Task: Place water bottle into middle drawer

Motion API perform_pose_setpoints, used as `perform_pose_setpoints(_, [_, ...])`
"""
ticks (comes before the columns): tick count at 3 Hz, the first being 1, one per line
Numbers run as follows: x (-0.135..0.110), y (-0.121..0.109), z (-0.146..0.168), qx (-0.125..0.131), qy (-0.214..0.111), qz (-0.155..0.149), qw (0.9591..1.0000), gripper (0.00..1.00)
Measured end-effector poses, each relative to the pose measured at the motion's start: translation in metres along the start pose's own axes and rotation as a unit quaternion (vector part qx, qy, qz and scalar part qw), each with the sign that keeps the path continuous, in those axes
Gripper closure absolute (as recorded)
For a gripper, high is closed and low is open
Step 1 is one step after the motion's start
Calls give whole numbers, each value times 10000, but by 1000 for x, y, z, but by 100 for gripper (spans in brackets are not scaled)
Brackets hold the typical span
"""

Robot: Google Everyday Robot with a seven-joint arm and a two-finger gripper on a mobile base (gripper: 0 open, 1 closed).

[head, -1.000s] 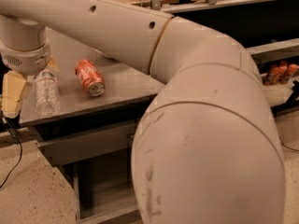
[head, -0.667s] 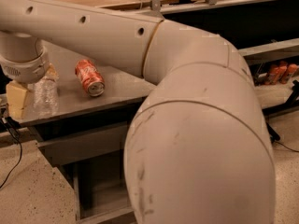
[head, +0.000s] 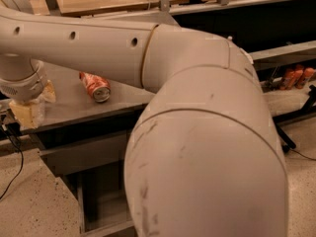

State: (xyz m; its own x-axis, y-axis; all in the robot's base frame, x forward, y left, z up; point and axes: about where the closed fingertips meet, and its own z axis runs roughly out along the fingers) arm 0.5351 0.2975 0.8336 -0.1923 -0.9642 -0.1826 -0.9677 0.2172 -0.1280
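Note:
My gripper (head: 30,108) hangs from the wrist at the far left, down over the left end of the grey counter (head: 74,105). The water bottle (head: 40,111) lies right under it; only a small crinkled clear patch shows beside the wrist, the rest is hidden. A grey drawer (head: 84,154) juts out a little below the counter's edge, with a dark gap above its front panel. My big beige arm fills the middle and right of the view.
An orange-red soda can (head: 96,87) lies on its side on the counter, right of the gripper. A black cable (head: 15,167) runs over the speckled floor at the left. Wooden shelves stand behind the counter. Orange items (head: 295,75) sit on a low shelf at the far right.
The wrist and gripper have moved down over the water bottle, which now is almost wholly covered. The soda can has not moved.

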Motion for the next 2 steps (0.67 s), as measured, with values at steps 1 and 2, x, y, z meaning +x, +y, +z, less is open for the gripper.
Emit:
perform_pose_setpoints(1, [3,-1,4,-24,28,-23,10000,86])
perform_pose_setpoints(2, [20,-8,-9,-188,-508,-151,9984,100])
